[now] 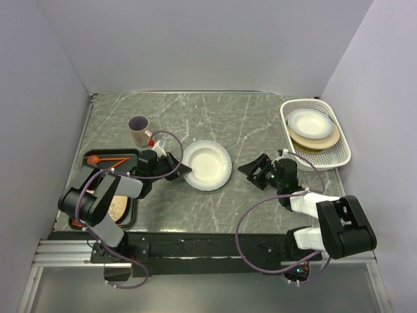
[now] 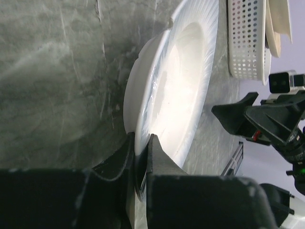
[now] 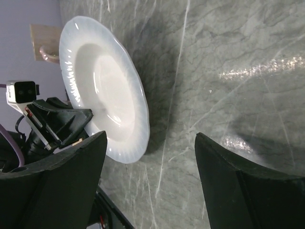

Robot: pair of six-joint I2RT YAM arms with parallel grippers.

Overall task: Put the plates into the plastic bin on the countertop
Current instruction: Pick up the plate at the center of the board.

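A white plate [image 1: 207, 165] is over the middle of the countertop [image 1: 215, 117]. My left gripper [image 1: 184, 171] is shut on its left rim, and the left wrist view shows the rim [image 2: 176, 90] pinched between the jaws of that gripper [image 2: 141, 143]. In the right wrist view the plate [image 3: 102, 90] casts a shadow and looks slightly raised. My right gripper [image 1: 253, 171] is open and empty just right of the plate, its jaws wide apart [image 3: 150, 138]. The white plastic bin [image 1: 339, 156] at the far right holds a white plate [image 1: 310, 122] on a beige plate [image 1: 329, 140].
A beige mug [image 1: 139, 130] stands behind the left gripper. A flat black tray [image 1: 91, 156] at the left edge holds an orange utensil [image 1: 107, 160] and a beige plate [image 1: 119, 207] partly under the left arm. Walls close in on three sides.
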